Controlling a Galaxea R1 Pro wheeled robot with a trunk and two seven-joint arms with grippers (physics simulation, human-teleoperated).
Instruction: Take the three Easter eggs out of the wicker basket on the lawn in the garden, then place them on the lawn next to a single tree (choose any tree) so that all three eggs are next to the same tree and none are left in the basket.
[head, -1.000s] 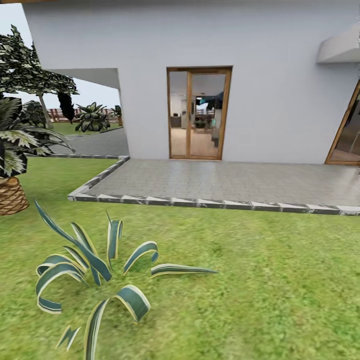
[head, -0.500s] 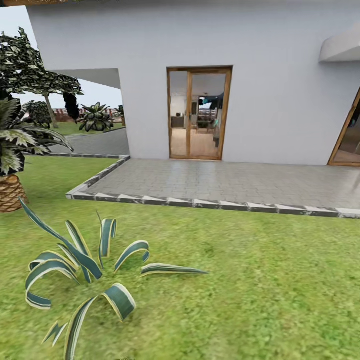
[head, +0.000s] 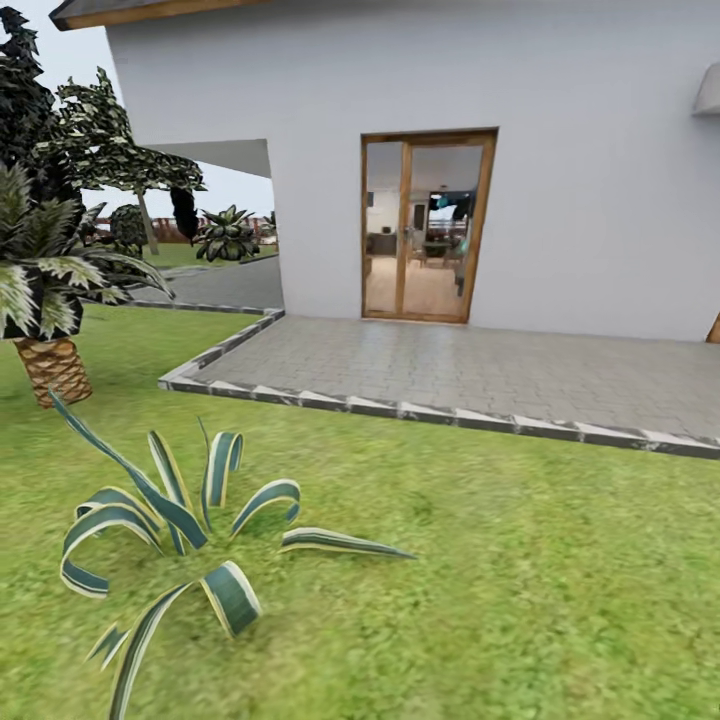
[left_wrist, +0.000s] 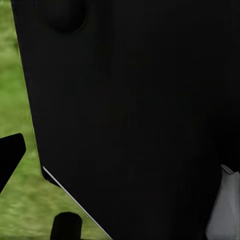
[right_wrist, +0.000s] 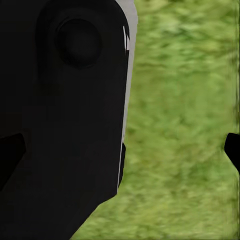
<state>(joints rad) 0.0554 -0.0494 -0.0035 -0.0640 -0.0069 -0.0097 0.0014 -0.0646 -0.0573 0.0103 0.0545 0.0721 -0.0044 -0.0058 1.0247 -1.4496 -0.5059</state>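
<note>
Smooth black robot casing (right_wrist: 65, 125) with a pale grey edge.

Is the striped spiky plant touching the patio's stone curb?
Apart. In the head view, a band of lawn separates the striped plant from the patio curb.

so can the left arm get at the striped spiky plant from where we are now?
Probably not yet. The striped plant sits on the lawn ahead in the head view, with no arm near it; the left wrist camera looks at dark robot body and grass.

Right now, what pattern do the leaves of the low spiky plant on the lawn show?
Dark blue-green blades with pale cream edges, clearest in the head view.
</note>
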